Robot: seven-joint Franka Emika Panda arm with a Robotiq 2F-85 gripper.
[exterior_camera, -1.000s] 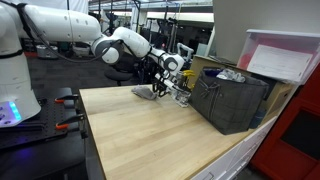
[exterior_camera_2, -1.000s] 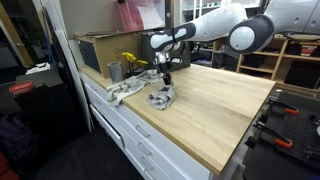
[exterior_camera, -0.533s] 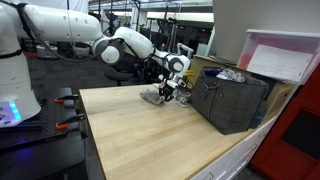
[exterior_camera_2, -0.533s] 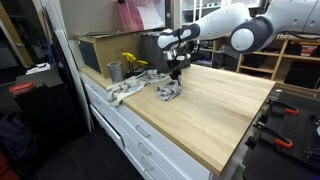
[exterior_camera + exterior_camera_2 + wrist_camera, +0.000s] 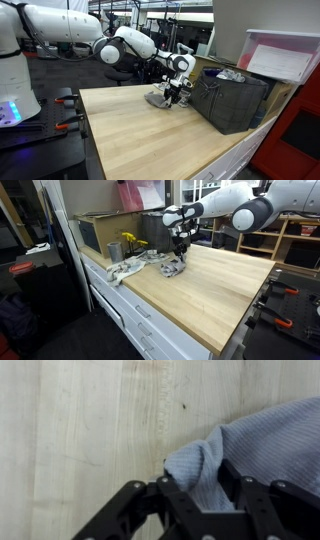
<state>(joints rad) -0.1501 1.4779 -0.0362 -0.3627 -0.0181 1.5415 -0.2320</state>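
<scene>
Wrist view: we see fingers [image 5: 238, 485] releasing a fold of one grey cloth [image 5: 270, 440], its length trailing up-right over the worktop [image 5: 80, 440]. In an exterior view we count one second cloth [image 5: 125, 270] and one cup [image 5: 114, 251].

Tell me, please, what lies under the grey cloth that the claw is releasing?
Bare wooden tabletop runs up to the edge of the grey cloth, which the claw is releasing. Anything beneath its bunched folds is covered.
</scene>
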